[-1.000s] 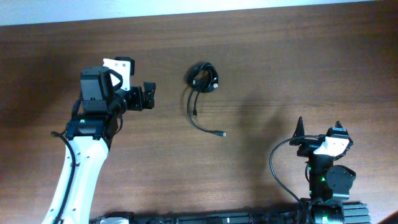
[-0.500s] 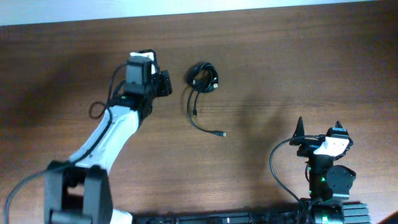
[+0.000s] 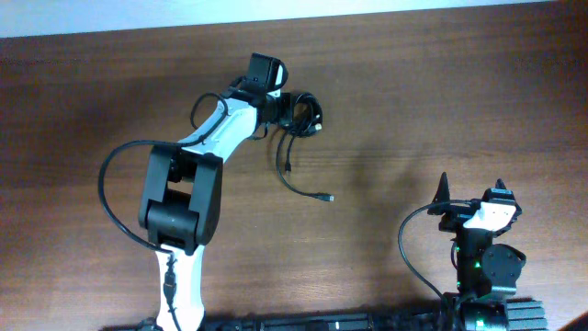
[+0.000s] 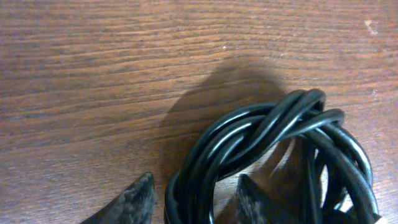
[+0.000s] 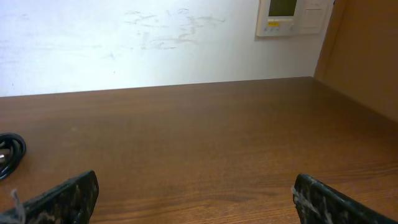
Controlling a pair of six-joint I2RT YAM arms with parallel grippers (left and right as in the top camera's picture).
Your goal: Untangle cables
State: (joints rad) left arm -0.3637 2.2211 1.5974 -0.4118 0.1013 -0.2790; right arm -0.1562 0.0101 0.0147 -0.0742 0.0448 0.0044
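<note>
Lighting: even, moderately bright, diffuse. Shadows: soft dark patch on table (image 4: 93,74) beside cables (image 4: 261,127). Glare: glossy highlights along cords. Focus: left wrist view's bottom edge blurred; overhead view sharp.

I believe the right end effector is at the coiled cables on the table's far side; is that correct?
No, the left end effector is at the coiled cables, as the overhead view shows; the right end effector is far from them.

The white-and-black left arm (image 3: 216,138) is stretched far forward, its dark two-finger left gripper (image 3: 290,108) held low with the jaws parted and the mottled fingertips (image 4: 134,199) a short gap apart. The black right arm (image 3: 482,262) sits folded over its base, its black two-finger right gripper (image 3: 470,191) spread wide.
</note>
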